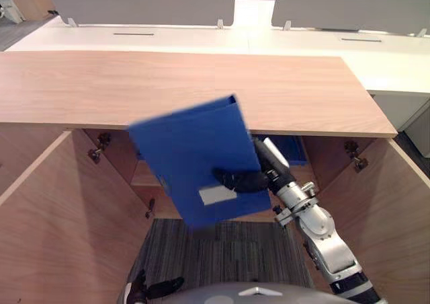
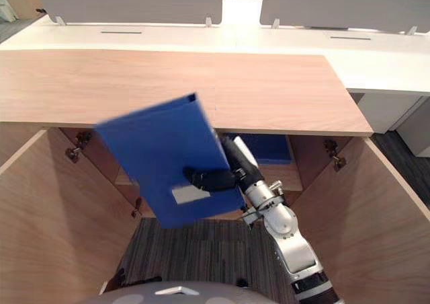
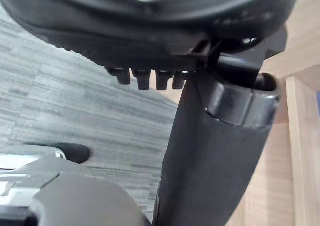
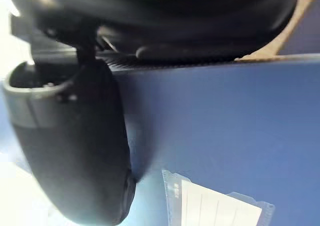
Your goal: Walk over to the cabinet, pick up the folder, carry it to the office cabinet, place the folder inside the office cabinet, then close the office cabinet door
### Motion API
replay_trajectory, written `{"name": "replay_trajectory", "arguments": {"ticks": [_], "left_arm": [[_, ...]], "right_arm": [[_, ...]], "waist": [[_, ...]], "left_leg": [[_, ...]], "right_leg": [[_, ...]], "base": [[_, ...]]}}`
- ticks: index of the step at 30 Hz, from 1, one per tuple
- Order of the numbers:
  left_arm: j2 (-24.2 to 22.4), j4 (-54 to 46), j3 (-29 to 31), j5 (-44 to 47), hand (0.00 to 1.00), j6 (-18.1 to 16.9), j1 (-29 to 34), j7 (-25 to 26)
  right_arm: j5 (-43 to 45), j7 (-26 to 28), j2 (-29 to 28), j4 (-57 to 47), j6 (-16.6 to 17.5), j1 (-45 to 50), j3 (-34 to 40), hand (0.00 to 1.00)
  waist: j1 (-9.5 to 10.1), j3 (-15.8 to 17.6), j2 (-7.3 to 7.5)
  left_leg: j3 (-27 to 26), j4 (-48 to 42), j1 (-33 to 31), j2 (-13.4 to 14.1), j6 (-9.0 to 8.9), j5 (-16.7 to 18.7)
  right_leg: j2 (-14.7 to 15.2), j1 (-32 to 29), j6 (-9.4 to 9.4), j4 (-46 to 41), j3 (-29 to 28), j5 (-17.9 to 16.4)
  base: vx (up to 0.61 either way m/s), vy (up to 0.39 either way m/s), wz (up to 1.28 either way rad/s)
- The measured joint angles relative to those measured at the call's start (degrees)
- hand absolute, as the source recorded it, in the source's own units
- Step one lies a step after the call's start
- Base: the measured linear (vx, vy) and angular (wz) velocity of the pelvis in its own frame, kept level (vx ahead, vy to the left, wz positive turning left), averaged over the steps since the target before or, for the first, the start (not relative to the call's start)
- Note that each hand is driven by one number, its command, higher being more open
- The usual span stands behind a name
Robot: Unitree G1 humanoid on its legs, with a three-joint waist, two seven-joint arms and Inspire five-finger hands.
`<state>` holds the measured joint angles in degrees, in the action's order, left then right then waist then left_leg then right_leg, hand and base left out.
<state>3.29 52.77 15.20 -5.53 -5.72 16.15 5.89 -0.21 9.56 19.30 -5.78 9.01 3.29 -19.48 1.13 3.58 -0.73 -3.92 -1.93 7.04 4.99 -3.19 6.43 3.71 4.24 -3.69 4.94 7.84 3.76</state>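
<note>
Folder point(image 1: 188, 149): blue, one count, held in the air in front of the open office cabinet point(image 1: 201, 82), tilted, with its upper corner overlapping the front edge of the cabinet top in the head views. Your right hand point(image 1: 245, 181) has it pinched at the right edge, near the lower corner. The thumb point(image 4: 75, 151) lies flat on the cover just beside the white label point(image 1: 216, 195), one count, and the fingers are hidden behind the board. Judgement: the cover reads as stiff board, since it stays flat though it is gripped at one edge only. It is probably light, with a smooth and likely slippery face. A grip this far from the middle lets the free end swing, so you would do better to hold nearer the spine or mid-edge and keep the pinch firm as the folder goes in. Left hand point(image 1: 151, 288): low, by the carpet point(image 1: 222, 250), nothing in it that you can see; it is open. Cabinet doors: two, both swung open, left door point(image 1: 60, 216) and right door point(image 1: 396, 216). Inside, on the shelf to the right: one further blue item point(image 1: 290, 149), and I cannot tell whether it is a folder or a box. Behind the cabinet: white desks point(image 1: 396, 62) and two grey panels point(image 1: 141, 1).
</note>
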Motion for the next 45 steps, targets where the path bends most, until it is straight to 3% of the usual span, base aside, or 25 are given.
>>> {"name": "replay_trajectory", "arguments": {"ticks": [2, 5, 8, 13, 17, 21, 24, 27, 33, 41, 45], "left_arm": [[0.64, 0.99, -1.68, -0.25, 1.0, -0.01, -1.31, -0.02], [1.12, 1.24, -3.89, -0.78, 1.0, -0.07, -3.51, -0.03], [2.05, 1.02, -5.81, -0.73, 1.0, -0.1, -8.02, -0.06], [2.75, -1.64, -8.22, 0.12, 1.0, -0.53, -13.39, 0.42], [2.16, -7.69, -9.46, 1.45, 1.0, -0.5, -15.33, 1.13], [-0.34, -15.63, -9.57, 1.6, 1.0, -0.18, -15.17, 1.32], [-2.15, -29.64, -11.98, 1.79, 1.0, 0.76, -10.26, 0.84], [-3.67, -43.48, -12.75, 2.79, 1.0, -0.29, -3.73, -0.75], [-3.84, -49.11, -11.84, 3.86, 1.0, -0.49, -1.55, -1.39], [-5.53, -56.06, -12.81, 5.07, 1.0, -0.58, -1.72, -1.19], [-5.34, -51.68, -12.67, 5.0, 1.0, -0.08, -7.36, 0.78]], "right_arm": [[-1.3, 0.14, 1.39, 3.25, -0.01, -0.83, -2.11, 0.0], [-3.67, 0.22, 3.22, 6.5, -0.02, -2.27, -4.72, 0.0], [-4.68, 0.0, 3.46, 8.3, -0.1, -6.45, -4.76, 0.0], [-4.63, -2.75, 2.65, 9.99, -0.1, -12.48, -3.65, 0.0], [-4.07, -5.09, -1.86, 10.02, -0.56, -13.29, 0.92, 0.0], [1.01, -8.25, -5.67, 5.82, -1.76, -12.27, 6.24, 0.0], [7.33, -10.8, -8.69, 1.22, -1.9, -11.15, 13.82, 0.0], [14.59, -15.31, -10.81, 0.31, -1.6, -13.13, 23.37, 0.0], [27.41, -22.15, -9.41, 4.84, -1.31, -21.65, 32.48, 0.0], [39.2, -24.58, -7.18, 11.53, -1.19, -30.98, 34.17, 0.0], [44.49, -27.33, -7.84, 15.75, -0.97, -36.74, 33.53, 0.0]], "waist": [[-0.01, 0.89, -0.35], [0.0, 2.06, -0.73], [-0.19, 8.09, -0.92], [-0.92, 14.57, -1.37], [-1.04, 18.84, -1.63], [-0.77, 20.65, -2.08], [0.13, 21.17, -2.66], [1.96, 21.83, -3.96], [3.33, 22.32, -5.03], [4.63, 22.37, -5.09], [4.51, 22.4, -5.09]], "left_leg": [[-0.26, 0.1, -0.15, 0.02, -0.02, 0.01], [-1.34, -0.84, -4.08, 0.1, -0.07, 0.05], [-1.91, -6.03, -9.35, -0.1, -0.26, 0.39], [-1.81, -19.58, -21.66, -0.19, 0.11, 5.12], [-1.56, -31.08, -32.29, 1.1, 0.15, 9.14], [-1.56, -40.41, -41.76, 2.6, 0.5, 12.54], [-0.75, -43.9, -46.42, 2.8, 0.22, 13.13], [0.13, -45.83, -49.05, 2.83, 0.0, 13.8], [0.68, -47.19, -53.35, 3.31, -0.38, 13.94], [0.89, -47.01, -54.65, 3.02, -0.68, 13.82], [1.42, -46.7, -55.64, 2.78, -0.7, 13.4]], "right_leg": [[-0.05, -0.4, 0.02, -0.01, -0.28, 0.05], [-0.01, -5.88, 0.23, -2.52, -1.28, -0.21], [0.77, -13.36, 0.77, -11.17, -2.51, -2.57], [2.42, -26.69, 1.08, -26.49, -3.37, -7.86], [2.96, -36.77, 1.54, -36.45, -3.66, -10.56], [3.23, -45.89, 2.03, -44.15, -3.59, -13.22], [3.7, -50.44, 2.32, -47.91, -3.15, -14.16], [4.3, -52.78, 2.92, -50.49, -2.38, -15.48], [4.95, -56.38, 3.68, -52.41, -0.66, -16.72], [5.98, -57.35, 3.59, -52.85, 0.37, -17.07], [6.34, -57.5, 3.36, -52.11, 1.34, -17.02]], "base": [[0.02, 0.017, -0.11], [-0.01, 0.008, -0.19], [-0.08, 0.008, -0.18], [-0.13, 0.003, 0.01], [-0.18, -0.021, 0.0], [-0.19, -0.04, -0.06], [-0.11, -0.02, 0.11], [-0.03, -0.013, 0.17], [0.04, 0.002, 0.13], [0.01, 0.038, 0.08], [-0.03, 0.04, 0.1]]}}
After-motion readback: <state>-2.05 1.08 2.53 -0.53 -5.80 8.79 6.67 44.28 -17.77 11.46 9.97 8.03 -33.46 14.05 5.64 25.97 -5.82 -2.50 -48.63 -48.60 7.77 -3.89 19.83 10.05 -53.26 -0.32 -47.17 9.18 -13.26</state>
